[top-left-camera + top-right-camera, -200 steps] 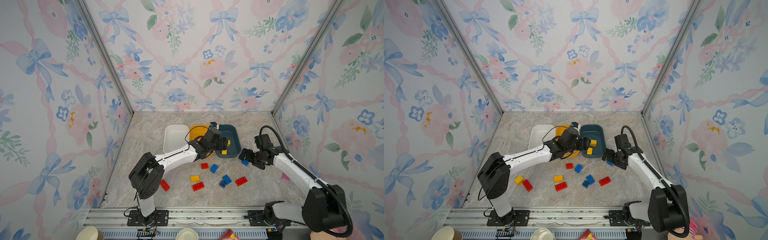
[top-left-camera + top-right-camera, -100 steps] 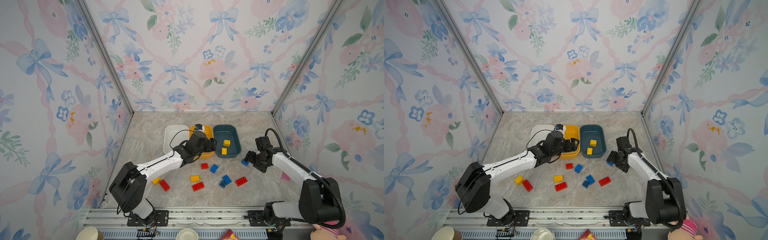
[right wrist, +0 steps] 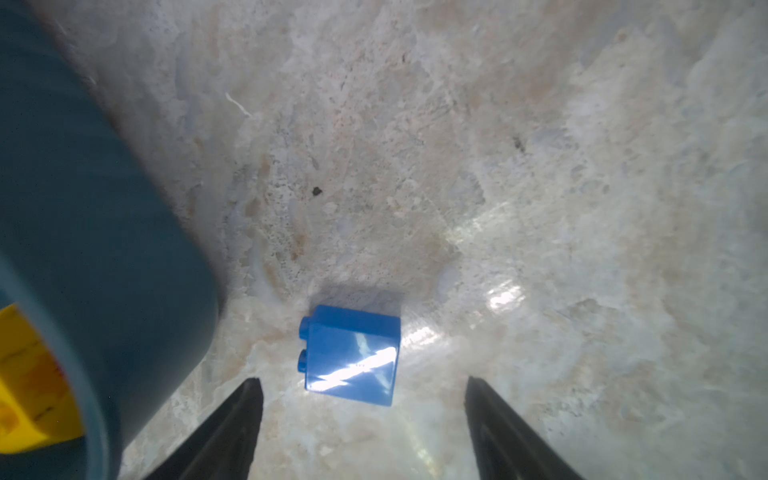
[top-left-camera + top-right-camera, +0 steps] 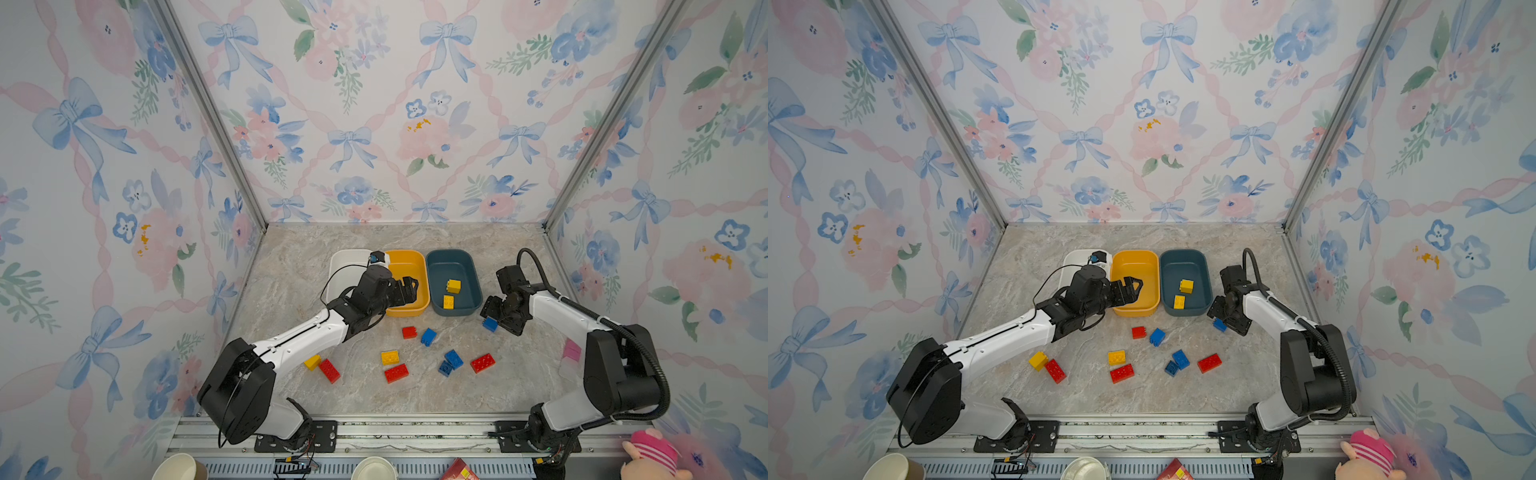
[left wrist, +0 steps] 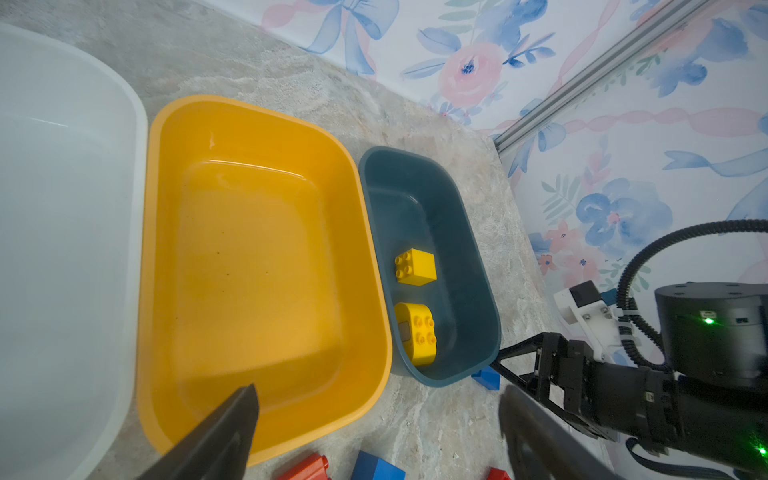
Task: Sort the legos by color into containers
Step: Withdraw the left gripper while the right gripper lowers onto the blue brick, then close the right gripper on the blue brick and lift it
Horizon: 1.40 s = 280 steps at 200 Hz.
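**Table** point(image 4: 374, 241), marbled. It carries three tubs in a row at the back and loose legos nearer the front.

**Left arm** point(image 4: 303, 336). It stretches diagonally towards the tubs with the wrist raised. A second ago it reached over the teal tub; now it has drawn back over the yellow-orange one.

**Right arm** point(image 4: 569, 316). The elbow is folded and the forearm angles inward and down. It has closed in on the table by the teal tub's front corner.

**White tub** point(image 4: 345, 259). It is partly hidden by the left arm, and what shows is empty.

**Yellow-orange tub** point(image 4: 405, 255). It is empty.

**Teal tub** point(image 4: 451, 253). It holds two yellow bricks point(image 4: 454, 286), close together. I judge the second was only just dropped in, so yellow is collecting here. Red and blue have no tub yet.

**Left gripper** point(image 4: 412, 289). It hangs above the near end of the yellow-orange tub, fingers spread wide with nothing between them. It looks free for another pick.

**Right gripper** point(image 3: 362, 383). It tilts down at the table with its fingers apart on either side of the blue brick, not touching it. A grasp looks imminent but is not made.

**Blue brick** point(image 3: 351, 359). It lies on its side on the table, just beside the teal tub's wall with its studs facing that wall, and is unheld.

**Remaining legos** point(image 4: 396, 372). Nine red, blue and yellow bricks lie scattered in front of the tubs, untouched.
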Tool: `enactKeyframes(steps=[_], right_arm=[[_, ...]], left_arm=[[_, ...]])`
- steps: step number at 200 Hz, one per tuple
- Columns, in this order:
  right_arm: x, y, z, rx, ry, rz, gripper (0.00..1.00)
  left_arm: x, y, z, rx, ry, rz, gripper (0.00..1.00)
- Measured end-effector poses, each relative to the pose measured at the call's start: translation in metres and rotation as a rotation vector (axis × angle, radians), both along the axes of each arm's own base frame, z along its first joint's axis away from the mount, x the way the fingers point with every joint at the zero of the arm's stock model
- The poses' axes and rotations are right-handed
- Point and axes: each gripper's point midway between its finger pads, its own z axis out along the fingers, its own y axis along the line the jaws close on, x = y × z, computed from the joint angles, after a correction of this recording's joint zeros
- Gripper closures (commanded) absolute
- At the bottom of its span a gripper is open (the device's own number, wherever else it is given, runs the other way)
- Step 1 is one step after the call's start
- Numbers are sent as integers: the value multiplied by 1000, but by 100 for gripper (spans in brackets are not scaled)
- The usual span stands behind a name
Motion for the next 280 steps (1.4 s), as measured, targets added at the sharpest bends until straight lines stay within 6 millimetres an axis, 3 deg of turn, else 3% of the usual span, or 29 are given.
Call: enactKeyframes(steps=[112, 192, 252, 280], right_arm=[[5, 2, -25, -34, 39, 7, 30], [7, -3, -26, -60, 28, 0, 56], [-2, 0, -24, -45, 15, 8, 60], [-12, 7, -15, -44, 15, 38, 61]], left_arm=[[1, 9, -3, -11, 6, 8, 4], [-1, 10, -5, -14, 11, 13, 3], [-10, 19, 0, -28, -6, 17, 2], [-15, 29, -8, -27, 6, 32, 2]])
